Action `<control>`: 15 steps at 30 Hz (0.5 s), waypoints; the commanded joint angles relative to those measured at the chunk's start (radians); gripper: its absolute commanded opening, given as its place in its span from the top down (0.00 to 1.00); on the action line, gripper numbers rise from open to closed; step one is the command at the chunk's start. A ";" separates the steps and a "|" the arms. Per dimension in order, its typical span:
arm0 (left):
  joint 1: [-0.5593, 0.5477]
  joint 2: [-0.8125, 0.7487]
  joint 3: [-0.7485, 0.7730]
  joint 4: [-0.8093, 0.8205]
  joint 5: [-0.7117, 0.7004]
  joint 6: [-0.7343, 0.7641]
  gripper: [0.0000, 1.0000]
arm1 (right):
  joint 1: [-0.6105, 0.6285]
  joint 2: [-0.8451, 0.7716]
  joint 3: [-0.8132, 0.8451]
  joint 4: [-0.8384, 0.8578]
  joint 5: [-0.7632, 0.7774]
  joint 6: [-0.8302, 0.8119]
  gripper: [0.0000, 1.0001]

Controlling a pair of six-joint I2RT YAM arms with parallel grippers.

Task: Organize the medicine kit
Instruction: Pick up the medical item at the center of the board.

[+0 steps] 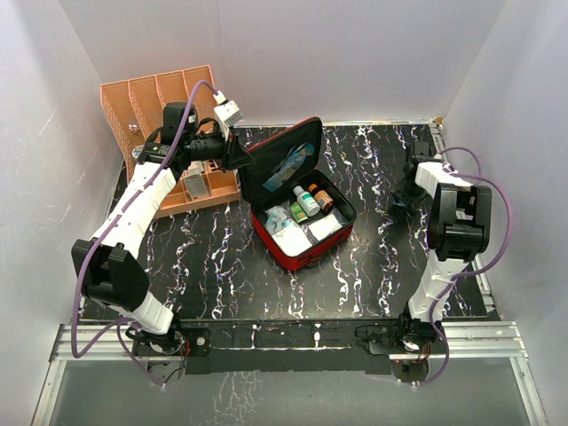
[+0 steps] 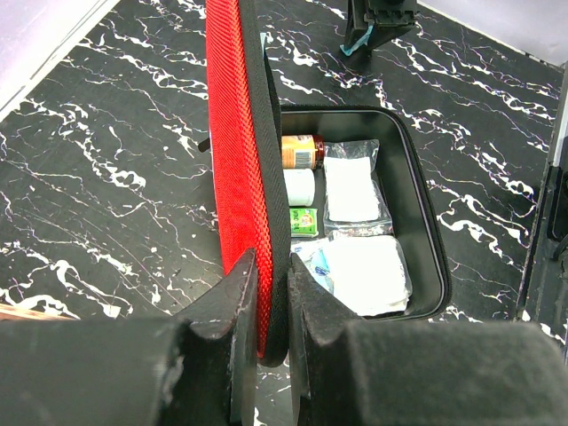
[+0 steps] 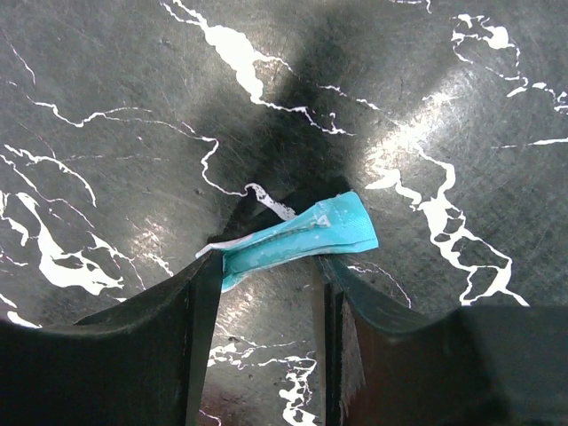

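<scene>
- At the upper left of the top view, the left pincer point(image 2: 271, 266) is clamped almost shut on the rim of the lid point(image 2: 232, 133). It props the lid upright beside the orange organizer rack point(image 1: 160, 102). Its job, I judge, is simply to hold steady so the lid does not drop over the tray.
- The medicine kit point(image 1: 282, 249) lies open at the centre of the black marbled counter point(image 1: 222, 266). Its lower half holds a brown bottle point(image 2: 302, 151), a white bottle point(image 2: 300, 186), a small green box point(image 2: 303, 220) and clear gauze pouches point(image 2: 351, 188).
- At the right of the top view, the right pincer point(image 3: 268, 262) points down, about half open. It has a jaw on each side of a teal packet point(image 3: 302, 235) on the counter, well apart from the kit.
- To pick the packet up well, the jaws should close across its narrow width. They should sit low enough to catch the flat packet rather than skid over it, then carry it to a free spot in the kit.
- In the left wrist view the lid blocks the kit's left side. From above, the lid pocket point(image 1: 288, 164) shows only a blue blur. No labels are readable.
- I cannot tell whether the right jaws touch the packet, because the fingers cover its lower edge.
</scene>
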 commanded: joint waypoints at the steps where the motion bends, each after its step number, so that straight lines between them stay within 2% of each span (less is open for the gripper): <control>1: -0.007 -0.019 -0.024 -0.099 -0.010 -0.002 1.00 | -0.010 0.025 0.041 -0.010 -0.015 0.033 0.58; 5: -0.008 -0.016 -0.022 -0.097 -0.010 -0.003 1.00 | -0.018 0.034 0.055 -0.013 -0.024 0.044 0.59; 7: -0.007 -0.013 -0.022 -0.095 -0.009 -0.003 1.00 | -0.021 0.050 0.061 -0.016 -0.035 0.046 0.64; 10: -0.007 -0.010 -0.019 -0.097 -0.007 -0.002 1.00 | -0.024 0.072 0.059 -0.012 -0.048 0.045 0.74; 15: -0.007 -0.012 -0.019 -0.108 -0.006 0.008 1.00 | -0.024 0.079 0.034 0.003 -0.061 0.043 0.99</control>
